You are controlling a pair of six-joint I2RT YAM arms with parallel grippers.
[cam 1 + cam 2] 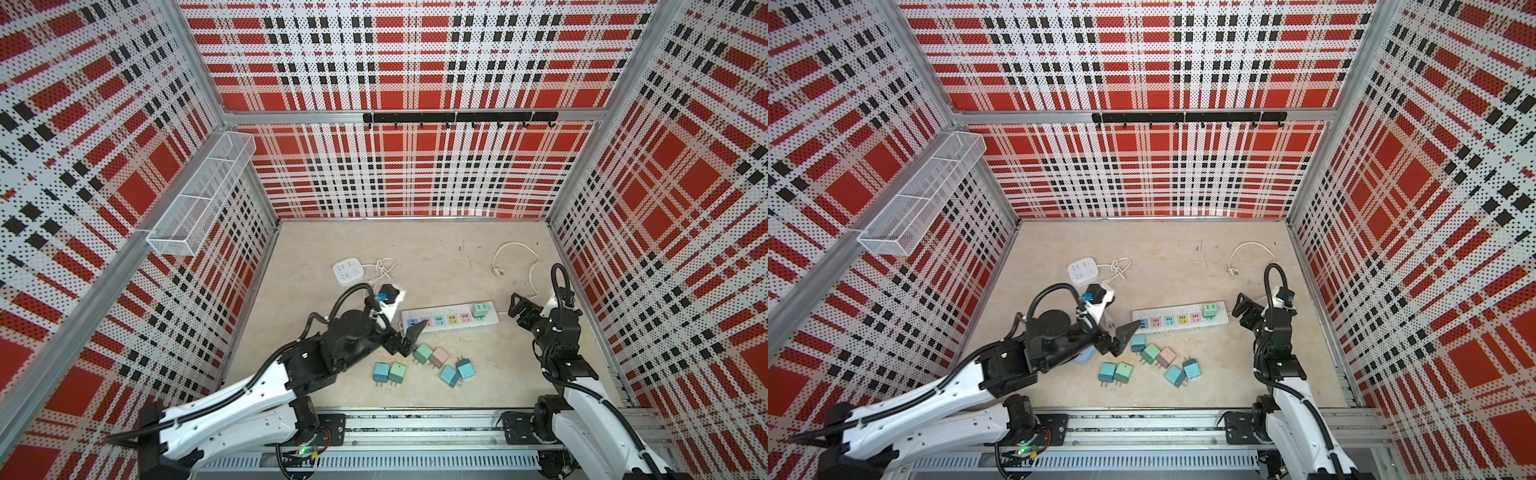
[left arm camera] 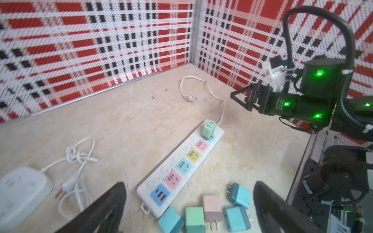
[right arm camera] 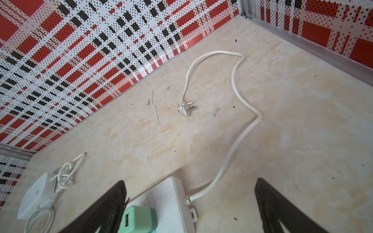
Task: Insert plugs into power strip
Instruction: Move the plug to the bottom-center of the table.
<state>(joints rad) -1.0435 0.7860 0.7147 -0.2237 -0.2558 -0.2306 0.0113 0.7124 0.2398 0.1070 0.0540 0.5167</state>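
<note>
- Plugs (image 1: 1150, 353) lie loose in a cluster on the beige surface (image 1: 1183, 257), in the lower middle of both top views, just below the power strip (image 1: 436, 311). Seven can be counted, teal and mint green, with one pink plug (image 1: 439, 356) among them.
- Two of them, one teal and one mint, sit side by side at the lower left of the cluster, prongs pointing toward the bottom edge of the frame.
- One more mint green plug (image 1: 481, 309) stands seated in the socket at the right end of the power strip, beside the spot where the white cord (image 3: 232, 157) leaves it.
- The strip's pink, yellow and teal sockets and the blue USB block at its left end are uncovered.
- The left hand (image 1: 413, 338) hovers at the left end of the strip, fingers spread wide and gripping nothing; a teal plug lies just below it.
- The right hand (image 1: 516, 306) hangs just right of the strip's right end, fingers wide apart. In its wrist view the seated mint plug sits beside one finger, not clamped.
- A square white socket block (image 1: 349, 272) with a knotted cord (image 1: 384, 268) lies at the upper left of the surface, well apart from the cluster.
- A wire basket (image 1: 199, 195) hangs on the left wall and a black hook rail (image 1: 457, 117) on the back wall.
</note>
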